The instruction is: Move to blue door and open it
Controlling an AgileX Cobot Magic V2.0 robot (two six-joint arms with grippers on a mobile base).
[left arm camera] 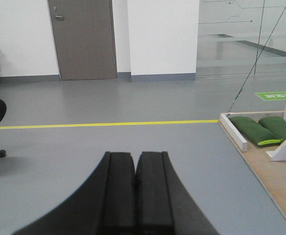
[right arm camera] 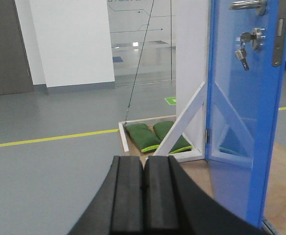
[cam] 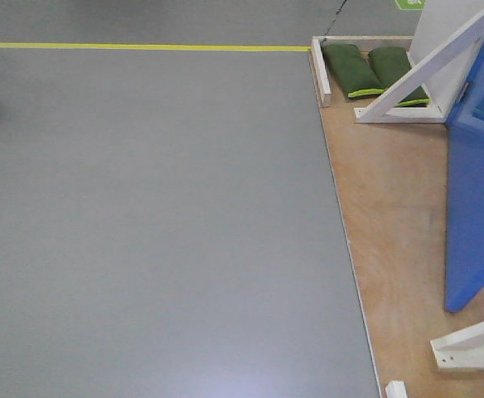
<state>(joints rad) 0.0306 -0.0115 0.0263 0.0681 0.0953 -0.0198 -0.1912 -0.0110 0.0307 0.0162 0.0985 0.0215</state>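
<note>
One blue door (cam: 478, 207) stands on the right, with two green sandbags (cam: 350, 68) (cam: 389, 65) at the far end, two white braces (cam: 428, 65) (cam: 474, 348), one wooden platform (cam: 391, 215), one yellow floor line (cam: 142, 46), one grey door (left arm camera: 82, 39) far left, and one hanging key (right arm camera: 241, 55).

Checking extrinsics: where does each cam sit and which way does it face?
Front: up high, tilted down at grey floor, plywood platform and blue door; no robot parts show.
Left wrist: behind left gripper, pads shut, facing across floor to a grey door.
Right wrist: behind right gripper, pads shut, facing the blue door's handle side.
All three share the green sandbags and yellow line.
</note>
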